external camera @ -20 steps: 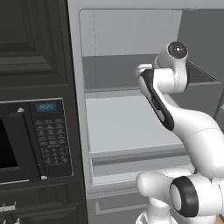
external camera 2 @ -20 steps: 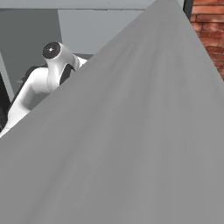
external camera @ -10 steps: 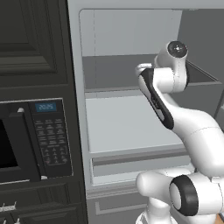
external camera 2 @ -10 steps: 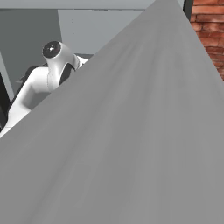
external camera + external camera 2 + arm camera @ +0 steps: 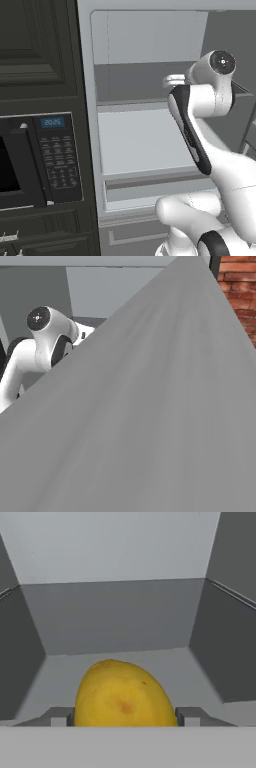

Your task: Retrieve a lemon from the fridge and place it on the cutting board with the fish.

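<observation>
Right now the lemon (image 5: 125, 694) sits squarely between the two fingertips (image 5: 189, 716) of the pincer (image 5: 125, 718), low in the hand view, with a grey tip showing just beside each of its flanks. The jaws look closed onto the fruit at a middling width, each tip against the skin as far as can be seen, so I judge the lemon gripped, though the contact itself is partly cut off at the bottom of the view.

The lemon's long axis runs roughly away from the hand, leaning slightly to the upper left of that view, and its narrower end points toward the back wall of the fridge (image 5: 140, 145). The jaws therefore close across its short width, which should suit a firm hold.

From the left base view the arm reaches into the upper shelf space of the open fridge. In the right base view the fridge's open door (image 5: 165, 406) stands close by the arm. Judging from this, the coming move is a straight pull back along the lemon's long axis, out of the shelf.
</observation>
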### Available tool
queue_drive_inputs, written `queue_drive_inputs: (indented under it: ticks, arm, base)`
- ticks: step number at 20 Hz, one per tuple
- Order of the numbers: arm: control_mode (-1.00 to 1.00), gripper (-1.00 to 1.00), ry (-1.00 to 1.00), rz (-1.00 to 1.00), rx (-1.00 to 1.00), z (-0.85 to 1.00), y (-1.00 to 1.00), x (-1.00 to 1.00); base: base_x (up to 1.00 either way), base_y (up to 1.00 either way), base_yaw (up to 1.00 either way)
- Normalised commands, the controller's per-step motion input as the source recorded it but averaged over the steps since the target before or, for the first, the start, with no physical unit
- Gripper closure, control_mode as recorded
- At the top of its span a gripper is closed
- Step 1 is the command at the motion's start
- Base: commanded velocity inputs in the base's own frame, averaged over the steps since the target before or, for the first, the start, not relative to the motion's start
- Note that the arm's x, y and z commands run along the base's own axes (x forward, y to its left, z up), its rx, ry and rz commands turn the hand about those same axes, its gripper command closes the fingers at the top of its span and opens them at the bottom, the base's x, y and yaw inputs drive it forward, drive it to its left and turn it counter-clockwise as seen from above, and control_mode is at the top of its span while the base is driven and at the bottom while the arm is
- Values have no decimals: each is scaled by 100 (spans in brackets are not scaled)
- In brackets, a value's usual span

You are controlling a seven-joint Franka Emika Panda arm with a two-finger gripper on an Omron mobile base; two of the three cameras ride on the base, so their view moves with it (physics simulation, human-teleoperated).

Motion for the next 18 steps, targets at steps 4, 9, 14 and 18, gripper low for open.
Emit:
queue_drive_inputs:
  ticks: [4, 9, 14, 18]
  arm:
    - [-100, 100, 3, 0, 0, 31, 15, -100]
    - [-100, 100, 11, 0, 0, 23, 24, -97]
    - [-100, 100, 4, 0, 0, -22, 5, -81]
    - [-100, 100, 0, 0, 0, -43, 0, -81]
  base:
    - [0, 0, 0]
    - [0, 0, 0]
    - [0, 0, 0]
    - [0, 0, 0]
